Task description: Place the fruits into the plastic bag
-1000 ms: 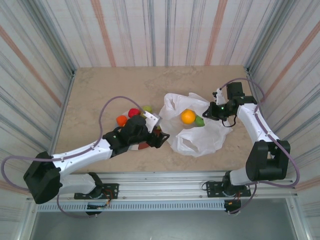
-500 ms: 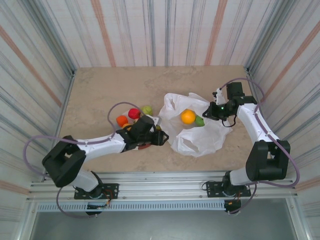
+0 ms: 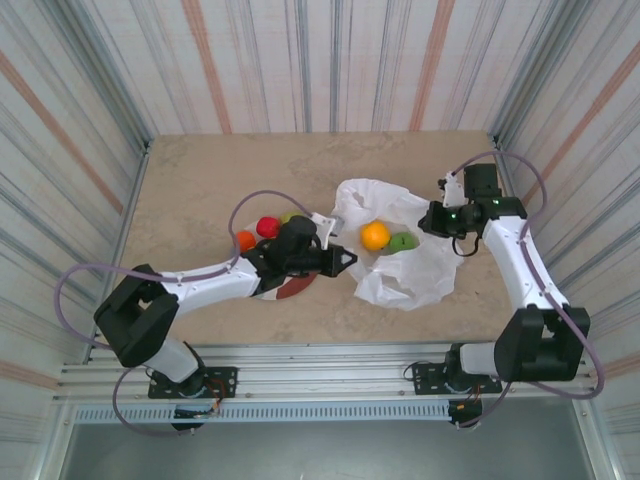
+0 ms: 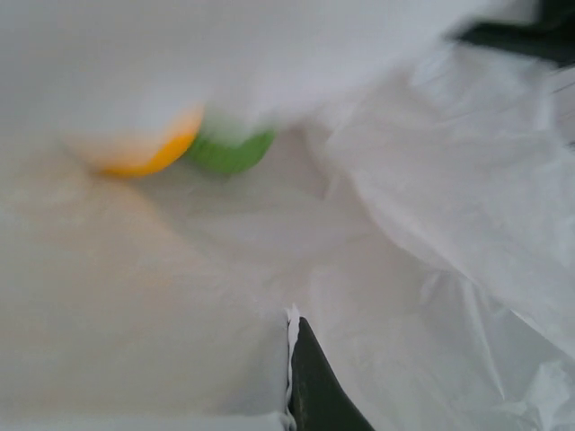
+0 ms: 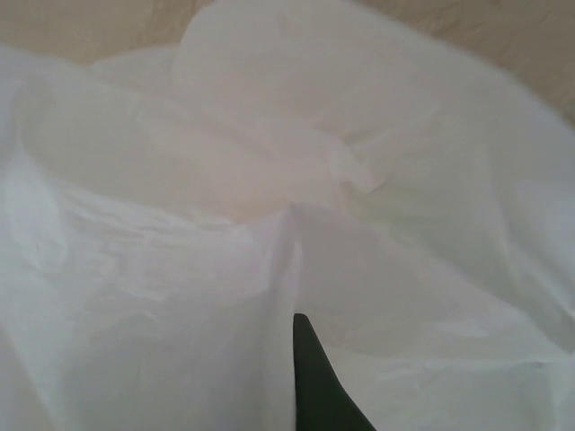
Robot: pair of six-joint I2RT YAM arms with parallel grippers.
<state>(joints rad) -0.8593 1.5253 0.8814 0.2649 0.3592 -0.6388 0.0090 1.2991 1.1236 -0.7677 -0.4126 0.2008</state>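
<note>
1. One bag (image 3: 405, 275) is lying crumpled on the table (image 3: 200, 180), its mouth gaping toward the far side.
2. Two fruits are sitting inside the bag, touching each other: one orange fruit (image 3: 375, 235) and one green fruit (image 3: 403, 241) just to its right. The left wrist view is showing the same pair, blurred, under a fold of the film.
3. At least four more fruits are lying in a cluster outside the bag, near its left edge: one red fruit (image 3: 266, 227), one orange-red fruit (image 3: 245, 240) just left of it, one pale green fruit (image 3: 290, 216) and one yellow-orange fruit, both of which the left arm is partly hiding.
4. One plate (image 3: 297, 290) is peeking out from under the left arm, left of the bag; most of it is being covered.
5. The left gripper (image 3: 343, 262) is sitting at the bag's left edge with its fingers pressed together. In the left wrist view the bag's rim is running right up along the dark fingertip (image 4: 310, 386), so it is pinching the film there.
6. The right gripper (image 3: 431, 218) is sitting at the bag's right edge, beside the green fruit, with its fingers also pressed together. In the right wrist view the bag's folds are gathering to a point at the fingertip (image 5: 314, 377), so it is pinching the bag too.
7. The two grippers are holding opposite sides of the bag, with the two bagged fruits between them.
</note>
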